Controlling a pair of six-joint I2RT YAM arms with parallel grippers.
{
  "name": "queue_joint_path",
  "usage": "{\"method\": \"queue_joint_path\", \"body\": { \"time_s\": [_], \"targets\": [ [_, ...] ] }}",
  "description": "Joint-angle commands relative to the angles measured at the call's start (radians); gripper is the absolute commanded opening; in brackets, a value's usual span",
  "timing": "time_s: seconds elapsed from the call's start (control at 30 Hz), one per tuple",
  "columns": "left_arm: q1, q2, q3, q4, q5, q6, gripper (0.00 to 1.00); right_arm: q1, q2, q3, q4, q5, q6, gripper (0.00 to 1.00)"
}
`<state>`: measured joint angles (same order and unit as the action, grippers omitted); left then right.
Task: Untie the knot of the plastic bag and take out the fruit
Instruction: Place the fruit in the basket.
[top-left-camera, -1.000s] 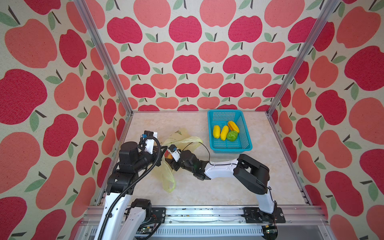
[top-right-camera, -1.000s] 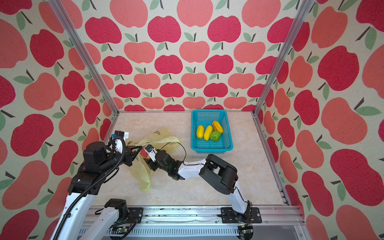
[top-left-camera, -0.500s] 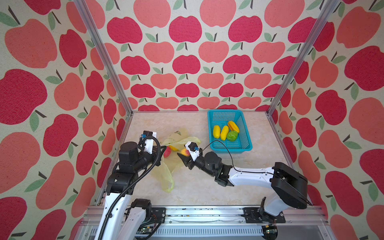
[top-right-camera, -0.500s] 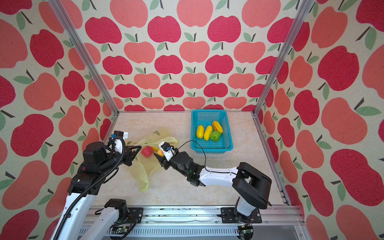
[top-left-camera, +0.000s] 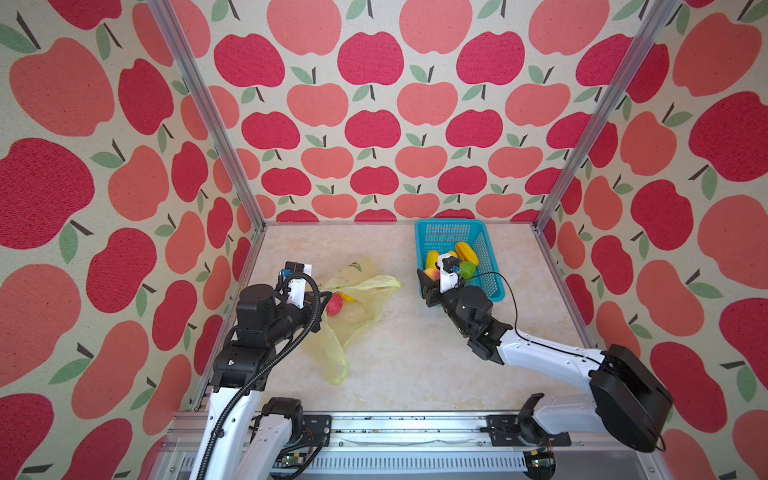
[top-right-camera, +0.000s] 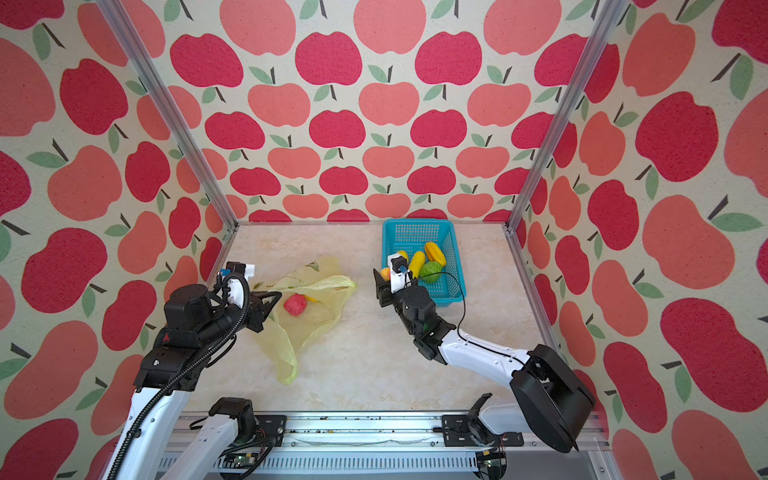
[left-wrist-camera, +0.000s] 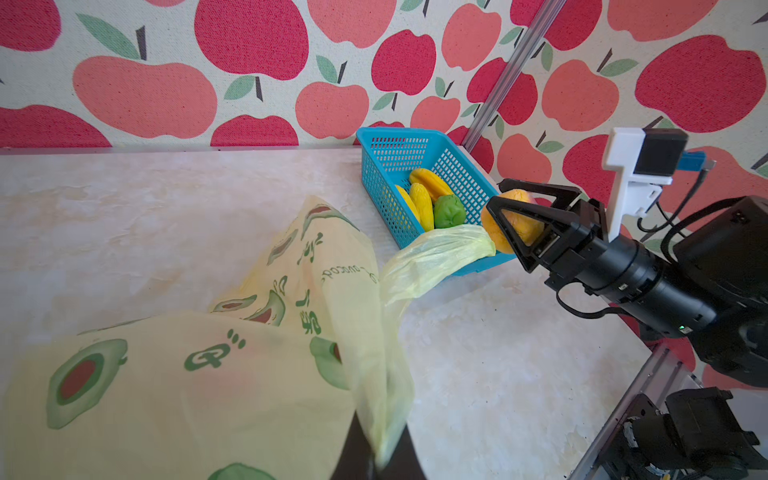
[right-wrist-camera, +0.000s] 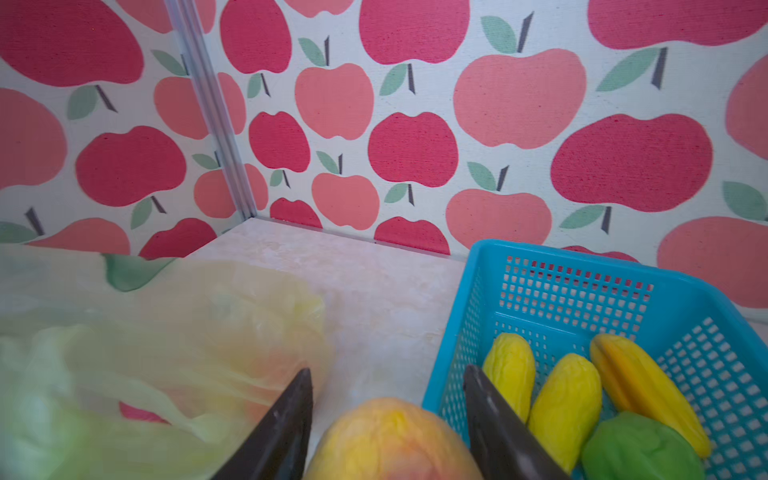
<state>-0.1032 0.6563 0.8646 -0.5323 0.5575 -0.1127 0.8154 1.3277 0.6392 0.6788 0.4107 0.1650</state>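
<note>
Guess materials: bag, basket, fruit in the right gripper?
Bag: thin plastic film, translucent and crinkled, colours showing through. Basket: rigid moulded plastic, teal, uniform perforated grid walls. Held fruit: likely moulded foam or plastic, matte wrinkled skin; cannot tell which.

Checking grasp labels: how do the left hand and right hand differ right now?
The left hand is shut, pinching the plastic bag; the right hand stands wider, gripping a peach-orange fruit. Left hand sits by the bag; right hand is beside the blue basket. Both hold something.
</note>
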Motion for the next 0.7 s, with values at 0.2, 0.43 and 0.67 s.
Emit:
{"method": "queue_joint_path", "body": {
  "time_s": [0.2,0.43,0.67],
  "targets": [
    [0.013,-0.023,0.002,-0.022,0.008,0.017,0.0,-0.222,0.157,0.218,-0.538,-0.061,0.203,0.36],
    [0.041,-0.062,-0.026,-0.028,0.049,0.016,0.0,-0.279,0.392,0.442,-0.749,-0.164,0.226,0.35],
    [0.056,-0.055,-0.027,-0.026,0.067,0.011,0.0,-0.284,0.501,0.527,-0.831,-0.182,0.264,0.35]
  ]
}}
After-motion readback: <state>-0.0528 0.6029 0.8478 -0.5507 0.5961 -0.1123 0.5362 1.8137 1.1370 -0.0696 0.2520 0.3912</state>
